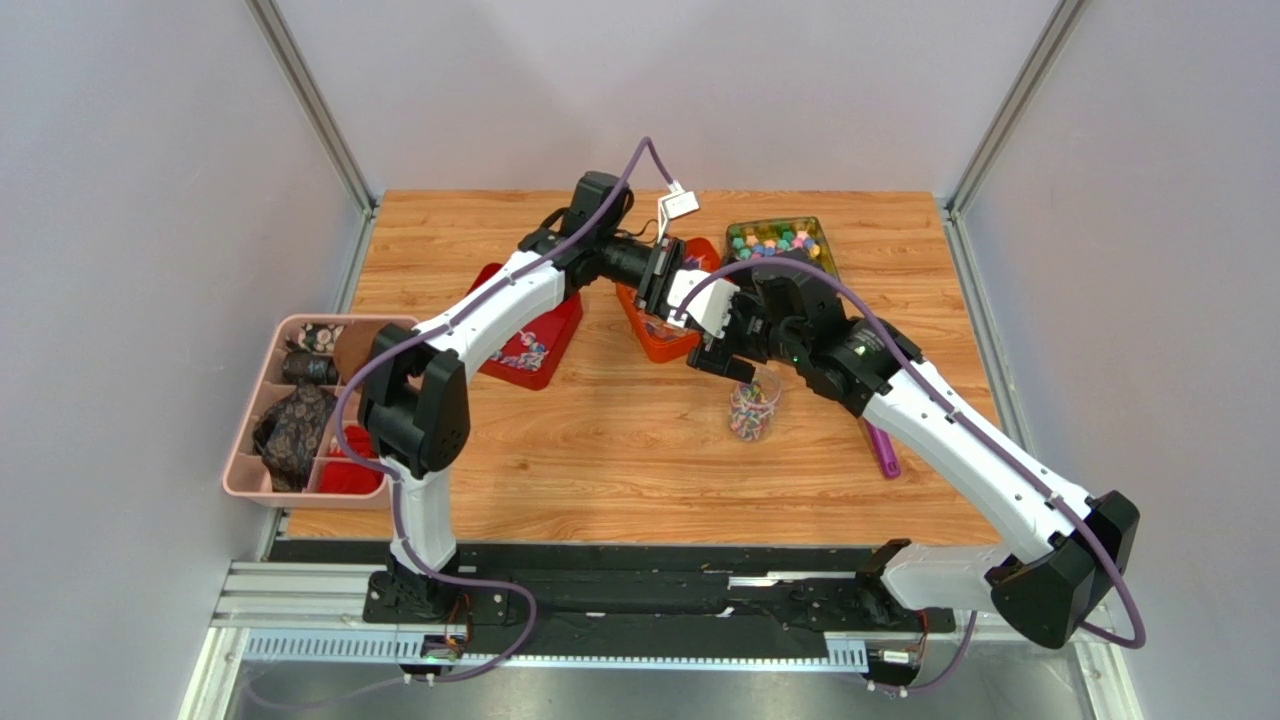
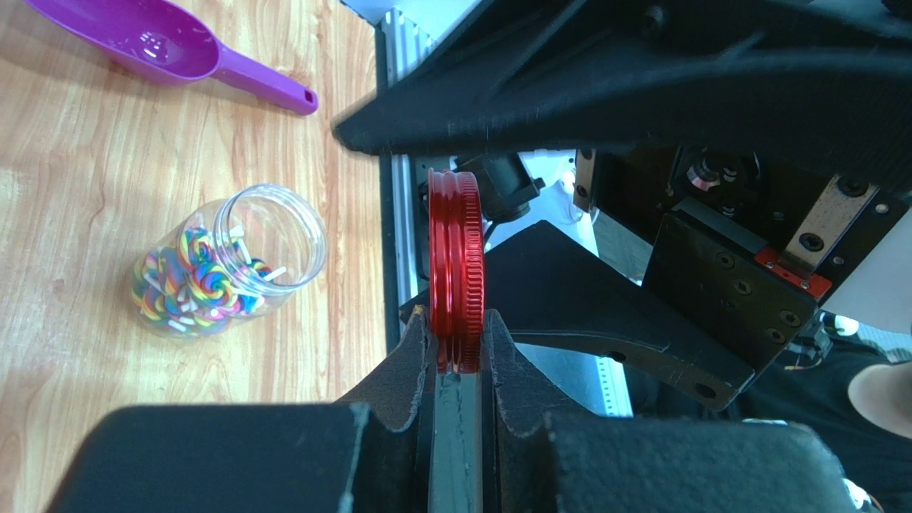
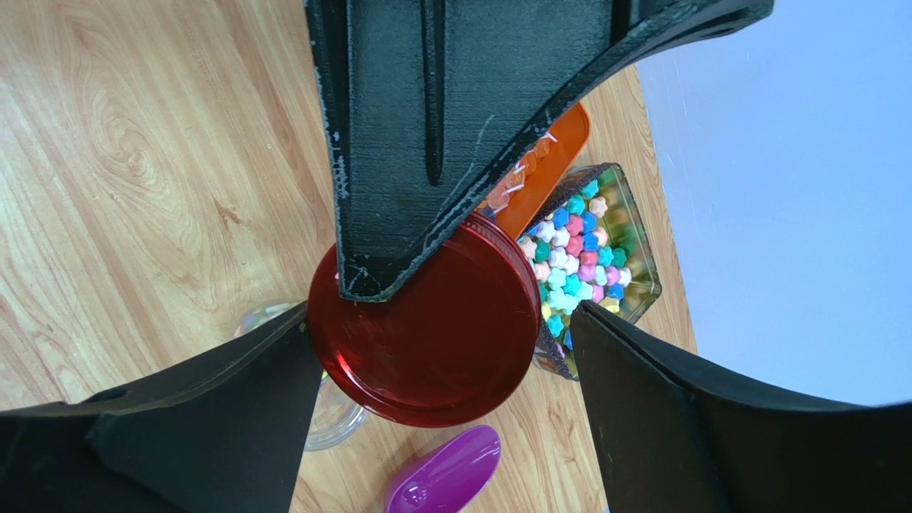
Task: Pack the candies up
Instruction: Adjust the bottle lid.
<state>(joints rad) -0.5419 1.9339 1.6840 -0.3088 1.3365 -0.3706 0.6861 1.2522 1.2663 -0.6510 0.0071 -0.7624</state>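
Note:
My left gripper (image 2: 458, 340) is shut on a round red lid (image 2: 455, 257), held edge-on above the table. In the right wrist view the lid (image 3: 428, 331) faces the camera, with a left finger (image 3: 428, 139) across its top. My right gripper (image 3: 439, 401) is open, its jaws on either side of the lid. An open clear jar (image 2: 219, 267) with swirled multicoloured candies stands upright below; it also shows in the top view (image 1: 754, 408). More small pastel candies (image 3: 578, 241) fill a clear container (image 1: 781, 240) at the back right.
A purple scoop (image 2: 171, 48) lies on the wood to the right of the jar (image 1: 882, 447). An orange tray (image 1: 658, 327) and a red tray (image 1: 526, 342) sit mid-table. A pink bin (image 1: 301, 405) with dark items stands at the left edge.

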